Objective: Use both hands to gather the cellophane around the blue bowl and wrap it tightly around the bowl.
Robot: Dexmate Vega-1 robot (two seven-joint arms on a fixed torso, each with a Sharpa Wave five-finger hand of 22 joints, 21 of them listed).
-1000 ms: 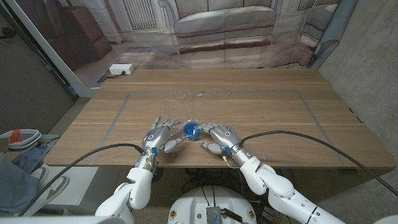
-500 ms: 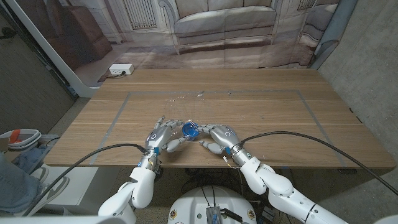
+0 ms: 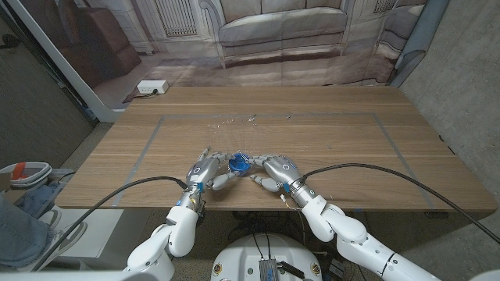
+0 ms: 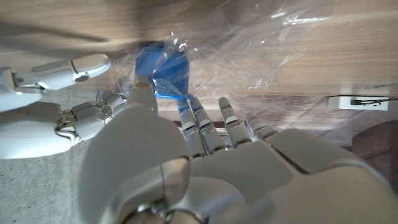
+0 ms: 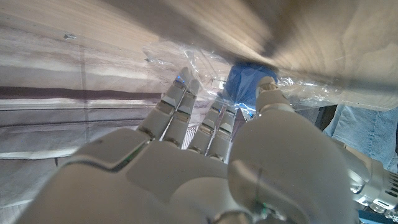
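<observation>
A small blue bowl (image 3: 238, 162) sits near the table's front edge, partly covered in crinkled clear cellophane (image 3: 233, 122) that trails away toward the far side. My left hand (image 3: 206, 172) presses against the bowl's left side and my right hand (image 3: 276, 171) against its right side. In the left wrist view the left hand (image 4: 186, 162) has its thumb tip on the film-covered bowl (image 4: 163, 67), its fingers stretched out under the cellophane (image 4: 249, 50). In the right wrist view the right hand (image 5: 205, 168) touches the bowl (image 5: 249, 81) with its fingertips, its thumb clear of it.
A taped rectangle (image 3: 148, 144) marks the wooden table's work area. A white power strip (image 3: 151, 87) lies on the table at the far left corner. A person's jeans-clad leg (image 3: 16, 226) shows at the left, near a bin (image 3: 27, 173).
My left hand has slid right, closing in on the bowl's side. The bowl and my right hand have hardly moved.
</observation>
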